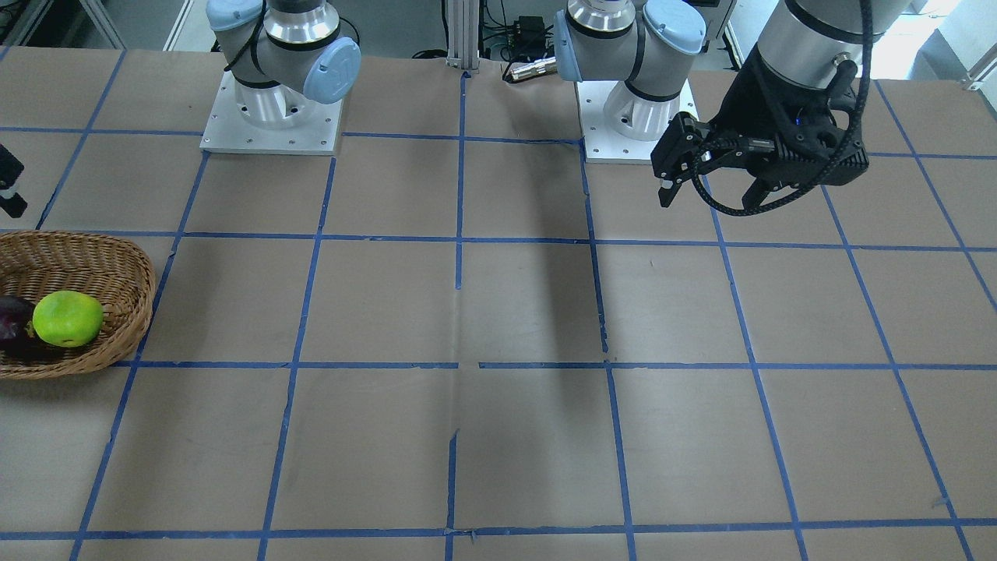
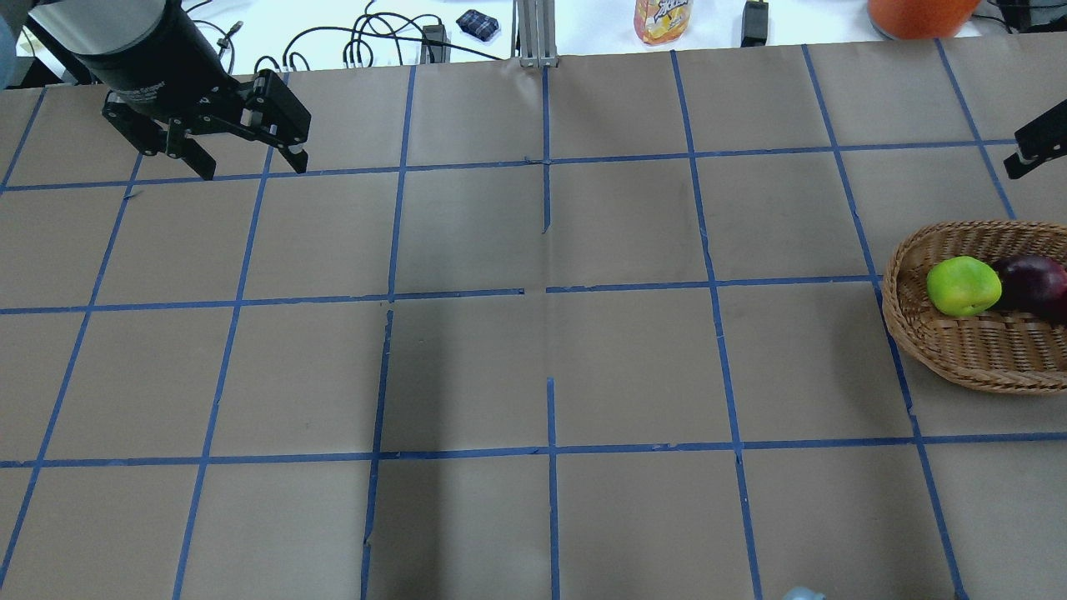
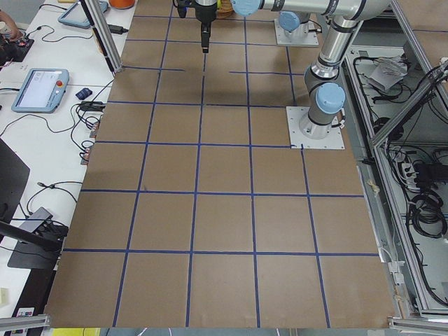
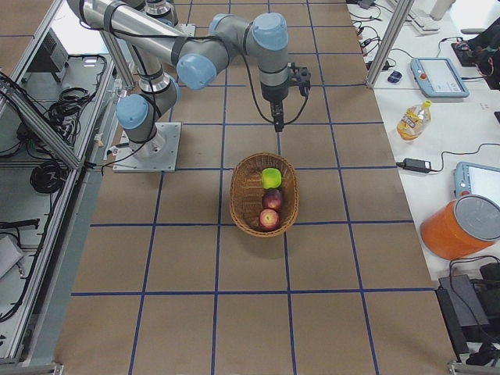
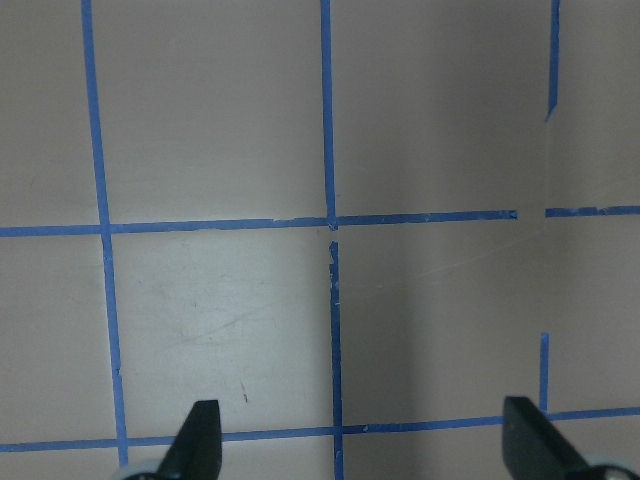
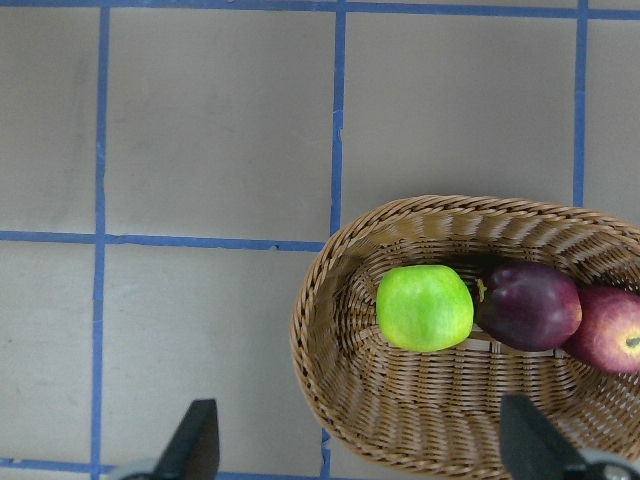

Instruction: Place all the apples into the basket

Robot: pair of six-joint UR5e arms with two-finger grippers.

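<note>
The wicker basket (image 6: 318, 300) holds all three apples: the lime green apple (image 6: 424, 307), the maroon apple (image 6: 528, 305) and the red apple (image 6: 610, 330). The basket (image 2: 904, 258) sits at the table's right end in the overhead view, with the green apple (image 2: 963, 286) and maroon apple (image 2: 1034, 283) in it. All three apples show in the basket (image 4: 241, 195) in the right-side view. My right gripper (image 6: 360, 445) is open and empty, raised above the table beside the basket. My left gripper (image 2: 250, 171) is open and empty, far off at the left end (image 5: 362, 440).
The table is brown paper with a blue tape grid. The arm bases (image 1: 273, 117) (image 1: 635, 117) stand at the robot's edge. A drink bottle (image 2: 663, 17) and an orange container (image 2: 917, 12) stand on the side bench beyond the far edge.
</note>
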